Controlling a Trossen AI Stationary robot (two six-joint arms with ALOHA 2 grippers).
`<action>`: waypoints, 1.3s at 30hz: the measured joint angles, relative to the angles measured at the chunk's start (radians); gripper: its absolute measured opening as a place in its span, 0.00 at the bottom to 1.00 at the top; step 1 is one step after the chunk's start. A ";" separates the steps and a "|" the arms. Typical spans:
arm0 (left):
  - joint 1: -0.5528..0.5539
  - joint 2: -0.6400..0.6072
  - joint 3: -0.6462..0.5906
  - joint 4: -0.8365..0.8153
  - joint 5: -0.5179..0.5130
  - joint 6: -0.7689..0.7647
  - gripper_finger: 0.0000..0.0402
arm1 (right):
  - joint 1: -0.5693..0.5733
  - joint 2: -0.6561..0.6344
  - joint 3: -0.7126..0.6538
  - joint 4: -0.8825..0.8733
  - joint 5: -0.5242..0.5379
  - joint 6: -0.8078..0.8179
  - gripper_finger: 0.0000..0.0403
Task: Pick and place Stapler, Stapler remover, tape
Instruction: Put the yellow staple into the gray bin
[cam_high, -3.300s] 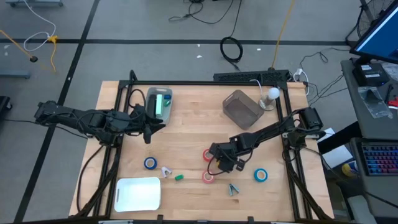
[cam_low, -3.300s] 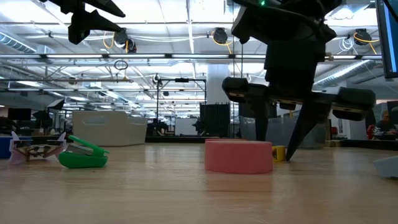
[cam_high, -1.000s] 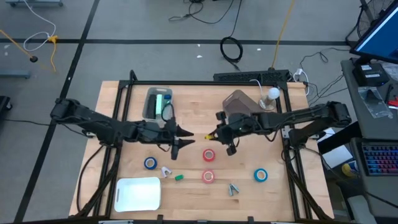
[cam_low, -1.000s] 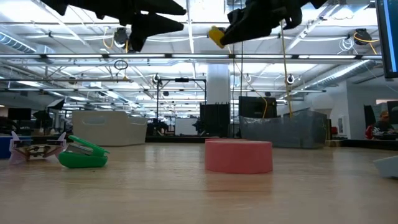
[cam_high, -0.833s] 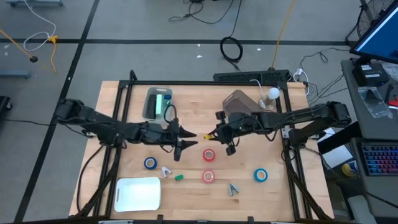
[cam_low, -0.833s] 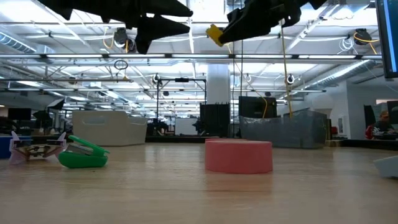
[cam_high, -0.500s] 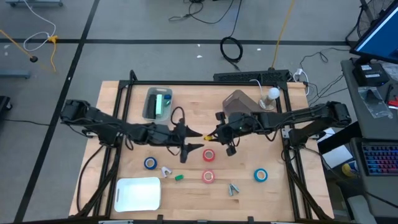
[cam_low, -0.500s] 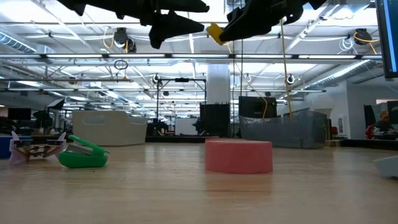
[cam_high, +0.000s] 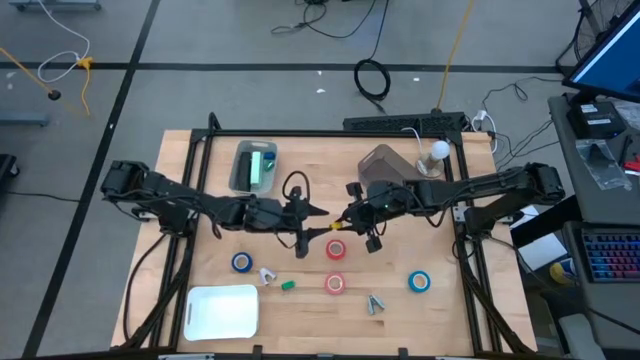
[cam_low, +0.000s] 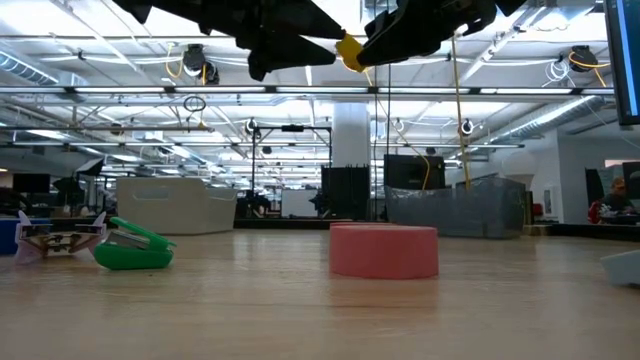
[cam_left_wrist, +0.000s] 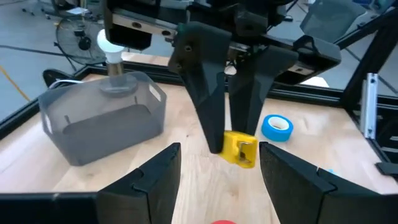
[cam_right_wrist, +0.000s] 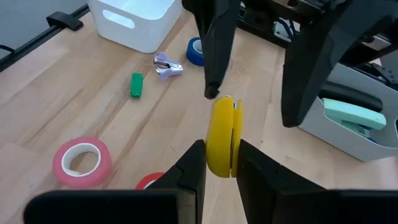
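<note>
Nearest the front edge of the wooden table (cam_high: 300, 170) we saw a white bin (cam_high: 222, 312), which looked to have nothing in it, though the overhead view was coarse. Just beyond lay a blue tape roll (cam_high: 241, 262), a small purple-and-white staple remover (cam_right_wrist: 166, 65), a green stapler (cam_low: 133, 247), a pink tape roll (cam_high: 334, 285) and a second blue roll (cam_high: 418, 282). A red roll (cam_high: 336, 250) sat under the meeting point of the arms. Above mid-table the right gripper (cam_right_wrist: 217, 163) was clamped on a small yellow stapler (cam_right_wrist: 222, 134), held off the surface. The left gripper (cam_left_wrist: 216, 163) faced it with fingers spread wide on either side of the yellow stapler without touching. Farther back, a grey bin (cam_high: 251, 166) held a mint-green stapler (cam_right_wrist: 352, 117), and a smoky translucent bin (cam_left_wrist: 102, 118) showed no contents.
</note>
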 joint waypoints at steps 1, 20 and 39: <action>0.001 0.000 0.000 0.001 0.011 -0.003 0.55 | 0.000 0.000 0.000 0.000 -0.001 0.000 0.15; 0.009 0.090 0.117 -0.137 0.039 0.019 0.48 | -0.001 0.000 0.000 0.012 0.006 0.000 0.15; 0.010 0.060 0.132 -0.168 0.052 -0.028 0.33 | -0.001 0.000 0.000 -0.006 0.004 0.025 0.15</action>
